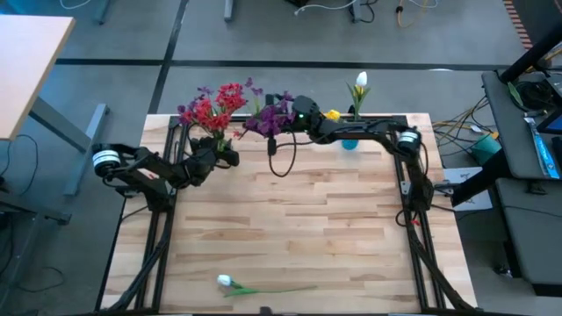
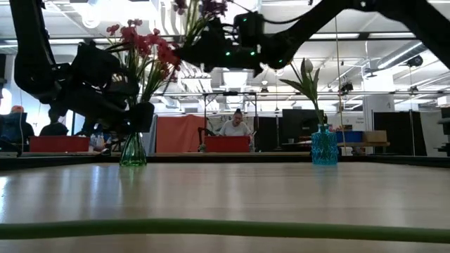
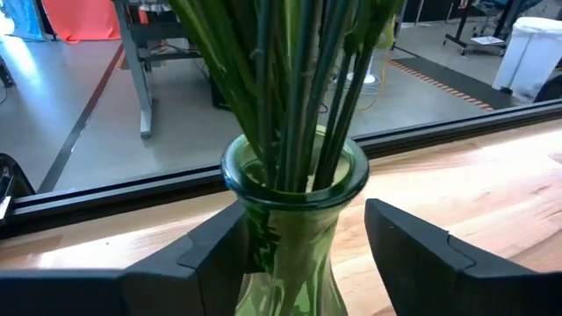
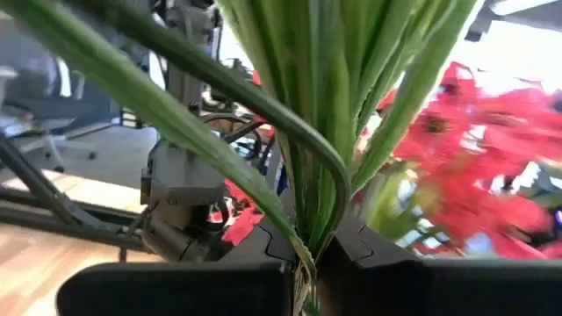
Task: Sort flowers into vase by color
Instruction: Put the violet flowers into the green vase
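Observation:
Red flowers [image 1: 215, 110] stand in a green glass vase [image 3: 294, 175] at the table's far left. My left gripper [image 3: 303, 254] is open, one finger on either side of the vase's neck. A gap shows at one finger; whether the other touches the glass I cannot tell. My right gripper [image 1: 283, 121] reaches in from the right, shut on purple flowers [image 1: 266, 120] just right of the red bunch. A blue vase [image 1: 349, 142] holds a white tulip [image 1: 361, 81]. Another white tulip [image 1: 225, 281] lies flat near the table's near edge. My right gripper pinches the purple flowers' green stems and leaves [image 4: 320, 224] in a bunch between its two fingers. It comes level from the table's right, fingers across the stems. The flowers are lifted clear of the table, and their heads [image 2: 211, 7] rise above the gripper.
The lying tulip's long stem [image 2: 225, 228] runs across the near edge of the table. Bare wood spreads between the two vases and the near edge. A black rail [image 3: 132, 189] borders the far edge. People sit in the room beyond [image 2: 235, 126].

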Action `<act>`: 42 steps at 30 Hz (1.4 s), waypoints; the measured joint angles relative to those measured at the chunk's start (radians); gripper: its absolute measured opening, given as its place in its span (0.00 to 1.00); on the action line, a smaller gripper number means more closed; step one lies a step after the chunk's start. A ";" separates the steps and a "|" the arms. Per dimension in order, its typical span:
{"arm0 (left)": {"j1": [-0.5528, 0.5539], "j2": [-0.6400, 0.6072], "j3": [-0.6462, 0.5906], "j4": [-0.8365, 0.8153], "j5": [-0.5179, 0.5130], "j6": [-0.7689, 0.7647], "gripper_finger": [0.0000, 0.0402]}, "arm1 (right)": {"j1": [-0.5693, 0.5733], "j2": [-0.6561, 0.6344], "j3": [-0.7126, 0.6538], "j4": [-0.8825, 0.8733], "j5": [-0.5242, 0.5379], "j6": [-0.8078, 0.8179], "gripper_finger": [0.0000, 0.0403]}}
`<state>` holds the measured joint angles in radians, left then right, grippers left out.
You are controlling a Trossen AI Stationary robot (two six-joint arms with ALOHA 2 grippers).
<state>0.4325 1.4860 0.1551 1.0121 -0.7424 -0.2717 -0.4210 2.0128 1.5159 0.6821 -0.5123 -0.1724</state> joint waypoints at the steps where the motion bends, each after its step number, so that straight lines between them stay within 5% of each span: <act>1: 0.000 0.000 0.000 0.000 0.001 0.001 0.51 | 0.000 0.020 0.024 0.001 -0.012 -0.010 0.03; 14: 0.001 0.000 0.000 -0.034 -0.001 0.002 0.37 | -0.010 0.207 0.270 -0.002 -0.068 -0.004 0.03; 25: 0.001 -0.001 0.000 -0.040 -0.007 0.002 0.33 | -0.010 0.308 0.475 -0.201 -0.062 -0.013 0.03; 42: 0.001 -0.002 0.000 -0.045 -0.002 0.027 0.32 | -0.006 0.328 0.489 -0.271 -0.053 -0.105 0.03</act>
<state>0.4336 1.4845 0.1551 0.9668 -0.7442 -0.2447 -0.4274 2.3409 2.0052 0.4112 -0.5652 -0.2779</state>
